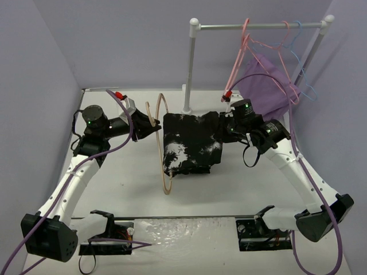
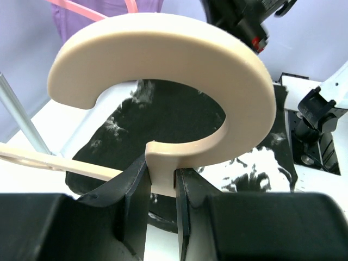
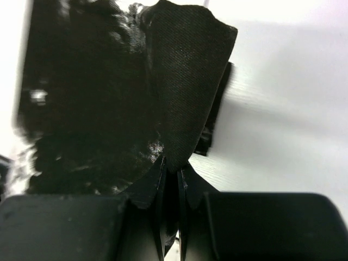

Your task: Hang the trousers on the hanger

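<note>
White table (image 1: 114,172): one pair of trousers (image 1: 192,146), one hanger (image 2: 163,38).

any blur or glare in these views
Top external: sharp and evenly lit, with glare on the table at its near edge. Left wrist: hanger crisp, things behind it softer. Right wrist: the near fold of the trousers shows its weave, the rest smears to the left, and the table is blown out white.

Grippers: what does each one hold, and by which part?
The left gripper holds the hanger by the base of its hook; the right gripper pinches the trousers by an edge fold.
</note>
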Action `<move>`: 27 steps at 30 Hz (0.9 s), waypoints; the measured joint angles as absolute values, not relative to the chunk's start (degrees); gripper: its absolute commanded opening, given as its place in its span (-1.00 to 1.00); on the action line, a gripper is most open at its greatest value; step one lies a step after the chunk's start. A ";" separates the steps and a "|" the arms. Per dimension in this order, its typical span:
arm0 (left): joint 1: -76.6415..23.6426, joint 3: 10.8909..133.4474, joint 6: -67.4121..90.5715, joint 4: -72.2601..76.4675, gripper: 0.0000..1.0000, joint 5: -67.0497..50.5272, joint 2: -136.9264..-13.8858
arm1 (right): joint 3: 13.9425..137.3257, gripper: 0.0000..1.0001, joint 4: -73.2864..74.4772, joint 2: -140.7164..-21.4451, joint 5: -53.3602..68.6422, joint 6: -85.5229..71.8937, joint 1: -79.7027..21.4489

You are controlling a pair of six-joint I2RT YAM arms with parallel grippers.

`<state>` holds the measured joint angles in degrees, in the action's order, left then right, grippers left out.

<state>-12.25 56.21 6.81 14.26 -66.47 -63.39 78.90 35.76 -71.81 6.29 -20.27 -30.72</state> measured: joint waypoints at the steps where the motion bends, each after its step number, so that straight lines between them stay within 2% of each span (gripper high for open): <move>1: -12.25 57.10 6.15 12.63 -1.00 -66.57 -63.40 | 77.85 -1.00 35.58 -71.84 5.88 -20.25 -30.72; 6: -12.25 59.24 1.85 6.14 -1.00 -66.61 -63.27 | 79.06 -1.00 35.27 -71.92 6.04 -20.27 -30.74; 13: -12.14 55.28 0.48 7.88 -1.00 -65.27 -62.35 | 100.24 -1.00 37.38 -75.25 12.05 -20.47 -30.83; 16: -12.14 54.19 0.84 10.45 -1.00 -65.29 -62.35 | 104.86 -1.00 38.43 -75.49 13.80 -20.53 -30.83; 27: -12.14 52.62 1.94 13.47 -1.00 -65.25 -62.56 | 106.88 -1.00 41.11 -78.28 15.74 -21.05 -30.83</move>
